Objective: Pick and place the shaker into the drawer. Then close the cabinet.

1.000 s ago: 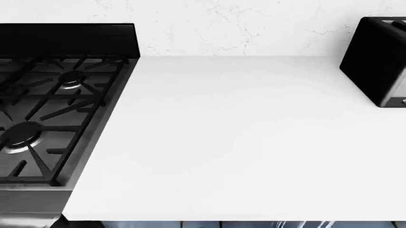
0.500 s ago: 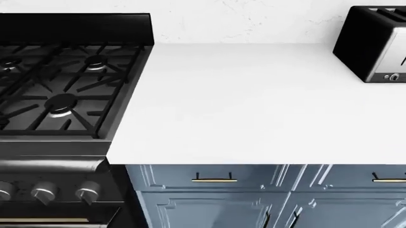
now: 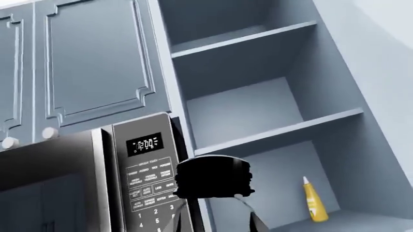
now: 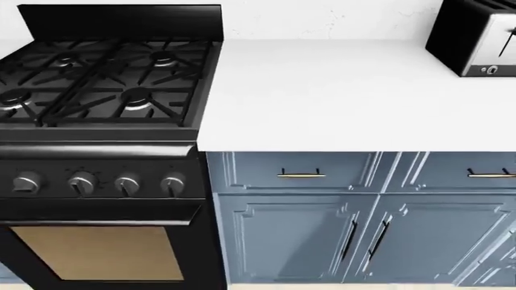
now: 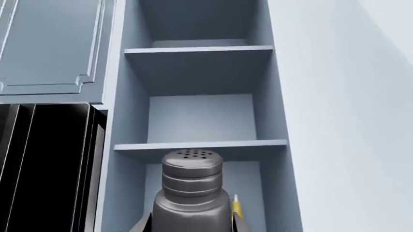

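Observation:
The shaker (image 5: 191, 188) is a small grey round bottle with a pale top pierced by dark holes. It stands upright between the fingers of my right gripper (image 5: 191, 227), which is shut on its body, held up in front of open blue-grey shelves. My left gripper (image 3: 221, 224) holds a clear bottle with a black cap between its dark fingertips (image 3: 258, 223), raised before a microwave (image 3: 77, 183). Neither gripper shows in the head view. Shut drawers are in view below the counter.
A black gas stove (image 4: 105, 90) with front knobs stands at the left, beside a white counter (image 4: 322, 96). A black toaster (image 4: 475, 36) sits at the back right. Below are shut panelled drawer fronts with brass handles (image 4: 300, 175) and doors (image 4: 298, 241). A yellow bottle (image 3: 314, 205) stands on a shelf.
The head view has drawn back and tilted down. The counter and stove have moved up in the picture, and the stove's front, the drawer fronts and the lower doors have come into view.

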`<state>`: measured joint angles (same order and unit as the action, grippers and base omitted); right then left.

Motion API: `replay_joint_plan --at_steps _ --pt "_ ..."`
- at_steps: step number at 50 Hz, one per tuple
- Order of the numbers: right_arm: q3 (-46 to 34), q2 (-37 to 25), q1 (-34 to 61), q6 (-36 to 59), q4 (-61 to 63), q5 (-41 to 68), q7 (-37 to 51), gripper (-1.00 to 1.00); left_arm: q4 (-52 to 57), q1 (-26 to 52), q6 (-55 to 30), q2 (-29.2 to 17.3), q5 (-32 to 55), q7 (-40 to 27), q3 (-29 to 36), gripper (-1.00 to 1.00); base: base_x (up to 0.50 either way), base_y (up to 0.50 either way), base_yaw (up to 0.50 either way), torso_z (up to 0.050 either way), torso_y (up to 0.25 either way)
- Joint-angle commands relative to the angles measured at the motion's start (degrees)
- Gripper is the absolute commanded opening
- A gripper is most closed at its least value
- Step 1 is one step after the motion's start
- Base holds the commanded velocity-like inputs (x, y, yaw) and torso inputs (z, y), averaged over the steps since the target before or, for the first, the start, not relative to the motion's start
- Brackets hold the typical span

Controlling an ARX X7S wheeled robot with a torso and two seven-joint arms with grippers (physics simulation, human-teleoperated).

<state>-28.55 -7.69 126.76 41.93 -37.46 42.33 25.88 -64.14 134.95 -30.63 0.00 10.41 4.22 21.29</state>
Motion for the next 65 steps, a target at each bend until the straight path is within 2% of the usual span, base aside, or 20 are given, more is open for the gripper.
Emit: replay_joint_plan --at_steps 1,13,25,29,35,41,55,57,61,65 --pt "-0.2 -0.1 0.3 0.6 0.3 -0.7 -0.3 -1.00 0.2 0.0 -0.1 0.0 0.2 -0.3 -0.5 -1.00 -0.50 0.25 0.00 0.000 0.000" --pt "-0.1 -1.3 -0.2 2.6 2.8 0.1 0.8 -1.00 0.7 0.0 -0.7 0.0 2.0 -1.2 -0.2 -1.00 -0.37 0.19 0.00 0.000 0.000" --pt "4.1 -6.9 -5.6 14.3 20.0 8.1 7.9 -1.00 3.8 -0.2 -9.4 -0.3 4.9 -3.2 -2.6 -1.00 0.00 0.00 0.00 0.000 0.000" --pt "6.2 -8.4 -7.9 17.9 25.9 11.6 11.0 -1.00 26.2 -8.6 -23.9 -3.8 8.4 -6.8 -3.8 -1.00 0.00 0.00 0.00 0.000 0.000" --pt "8.9 -10.1 -11.0 21.9 32.8 16.1 14.7 -1.00 44.1 -15.6 -36.1 -6.4 12.1 -11.0 -6.7 -1.00 0.00 0.00 0.00 0.000 0.000" --pt "11.7 -12.1 -15.2 26.7 40.5 21.6 19.8 -1.00 58.6 -22.5 -44.4 -7.8 15.4 -14.4 -9.9 -1.00 0.00 0.00 0.00 0.000 0.000" --pt "20.5 -14.8 -26.9 29.3 52.3 33.9 27.9 -1.00 81.9 -37.1 -58.5 -8.4 22.2 -20.3 -19.5 -1.00 0.00 0.00 0.00 0.000 0.000" --pt "21.4 -15.1 -27.6 29.9 53.9 35.9 29.6 -1.00 83.8 -39.0 -59.3 -9.3 26.9 -23.9 -20.8 -1.00 0.00 0.00 0.00 0.000 0.000" --pt "23.9 -16.0 -30.1 31.1 57.8 41.7 34.1 -1.00 86.6 -43.1 -59.3 -12.3 44.3 -37.8 -23.0 -1.00 0.00 0.00 0.00 0.000 0.000" --pt "26.0 -16.6 -33.5 31.1 60.7 47.1 38.1 -1.00 89.2 -46.9 -59.0 -13.8 55.7 -47.3 -25.0 -1.00 0.00 0.00 0.00 0.000 0.000"
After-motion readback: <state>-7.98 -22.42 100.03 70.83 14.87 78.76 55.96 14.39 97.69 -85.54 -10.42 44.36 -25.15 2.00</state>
